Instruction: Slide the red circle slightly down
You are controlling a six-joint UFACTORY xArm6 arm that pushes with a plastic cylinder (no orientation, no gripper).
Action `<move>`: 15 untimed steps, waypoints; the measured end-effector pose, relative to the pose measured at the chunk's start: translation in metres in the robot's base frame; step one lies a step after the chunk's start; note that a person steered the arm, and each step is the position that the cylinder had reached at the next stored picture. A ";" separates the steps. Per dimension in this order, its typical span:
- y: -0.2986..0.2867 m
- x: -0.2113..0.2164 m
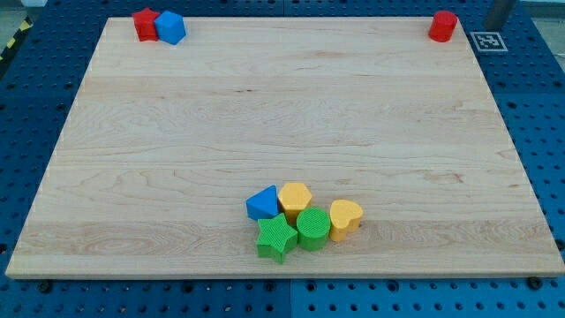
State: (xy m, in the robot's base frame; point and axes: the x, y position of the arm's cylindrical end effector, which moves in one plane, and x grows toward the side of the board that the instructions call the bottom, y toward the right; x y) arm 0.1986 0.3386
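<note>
The red circle (442,26) stands at the board's top right corner, close to the top edge. A dark rod shows at the view's top right, off the board; my tip (499,27) is to the right of the red circle, apart from it, above a white marker tag. No block touches the red circle.
Another red block (145,24) touches a blue block (170,26) at the top left corner. Near the bottom middle sit a blue triangle (261,204), a yellow hexagon-like block (295,201), a green star (276,237), a green circle (312,228) and a yellow heart (344,218), clustered together. The marker tag (488,41) lies right of the board.
</note>
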 end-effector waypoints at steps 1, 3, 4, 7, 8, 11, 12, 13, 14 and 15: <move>-0.051 -0.007; -0.078 0.004; -0.063 0.006; -0.086 0.030; -0.086 0.030; -0.123 0.047; -0.131 0.052; -0.149 0.062; -0.149 0.062; -0.162 0.062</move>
State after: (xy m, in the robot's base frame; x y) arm 0.2604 0.1762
